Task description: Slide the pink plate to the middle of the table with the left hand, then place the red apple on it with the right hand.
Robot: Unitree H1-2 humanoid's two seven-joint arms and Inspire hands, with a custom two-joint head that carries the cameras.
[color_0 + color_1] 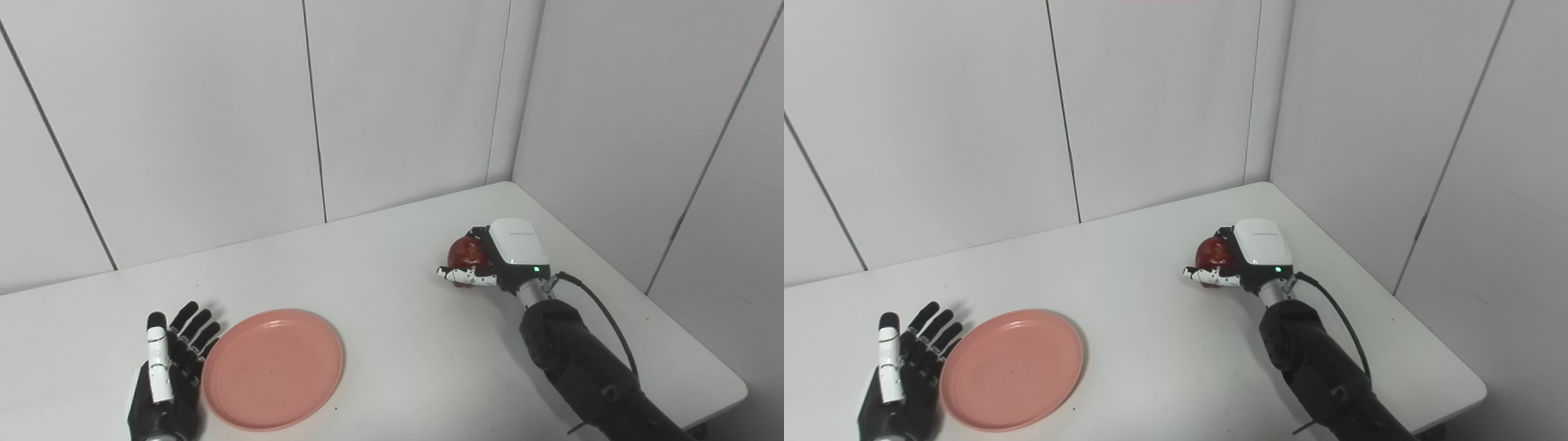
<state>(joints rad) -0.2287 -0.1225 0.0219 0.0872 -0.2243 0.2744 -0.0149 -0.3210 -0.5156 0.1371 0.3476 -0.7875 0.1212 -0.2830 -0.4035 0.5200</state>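
Seemingly midway: the smooth, round, shallow pink plate (273, 369) lay on the matte white surface (380, 294), left of centre, with the left hand (168, 373) just beside its rim, fingers spread, holding nothing; the right hand (490, 260) had its fingers clamped on the glossy red apple (467, 252), well apart from the plate, placing left to do

The right hand (499, 257) hides much of the red apple (467, 252).

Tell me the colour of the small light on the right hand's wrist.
Green, on the right hand; clearest in the left eye view.
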